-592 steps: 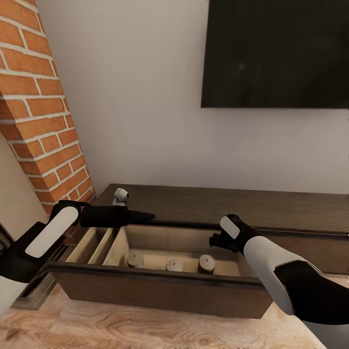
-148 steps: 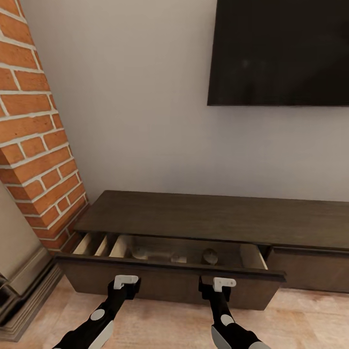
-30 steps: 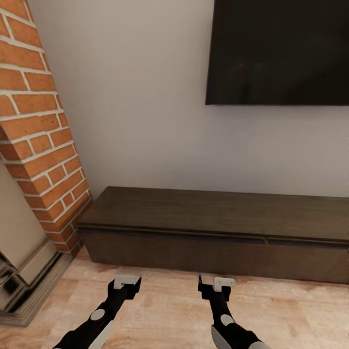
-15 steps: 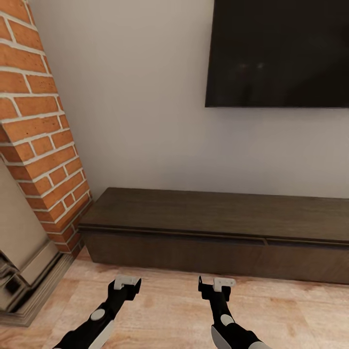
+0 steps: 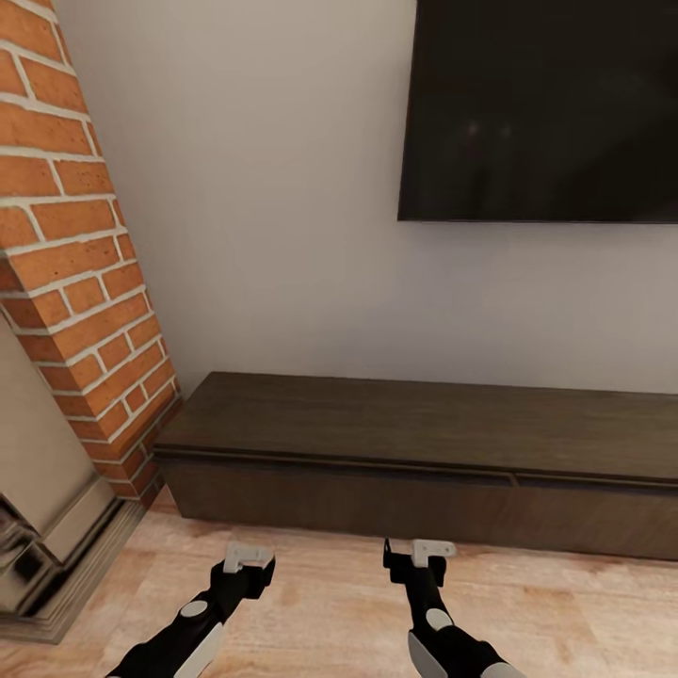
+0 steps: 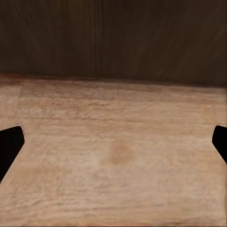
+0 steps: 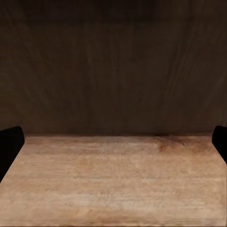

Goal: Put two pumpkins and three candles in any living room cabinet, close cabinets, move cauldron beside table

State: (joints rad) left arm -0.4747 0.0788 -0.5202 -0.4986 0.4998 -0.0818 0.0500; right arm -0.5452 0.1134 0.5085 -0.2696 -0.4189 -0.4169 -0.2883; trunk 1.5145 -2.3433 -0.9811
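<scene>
The long dark brown cabinet (image 5: 414,428) stands against the wall with its drawer fronts (image 5: 330,497) flush and shut. My left gripper (image 5: 248,561) and right gripper (image 5: 420,552) hang low over the wooden floor, a short way in front of it. Both are open and hold nothing. In the left wrist view the black fingertips (image 6: 9,146) sit wide apart, with the cabinet front (image 6: 113,38) ahead. The right wrist view has the cabinet front (image 7: 113,71) closer, between spread fingertips (image 7: 9,144). The pumpkins, candles and cauldron are out of view.
A red brick chimney column (image 5: 71,235) with a stepped stone base (image 5: 56,556) rises at the left. A large black TV (image 5: 546,108) hangs on the white wall above the cabinet. Pale wooden floor (image 5: 330,603) lies between me and the cabinet.
The drawer that stood open with candles in it 4.9 s ago is shut. Over the last second the whole picture has slid down a little, so the camera moved; the arms hold their pose.
</scene>
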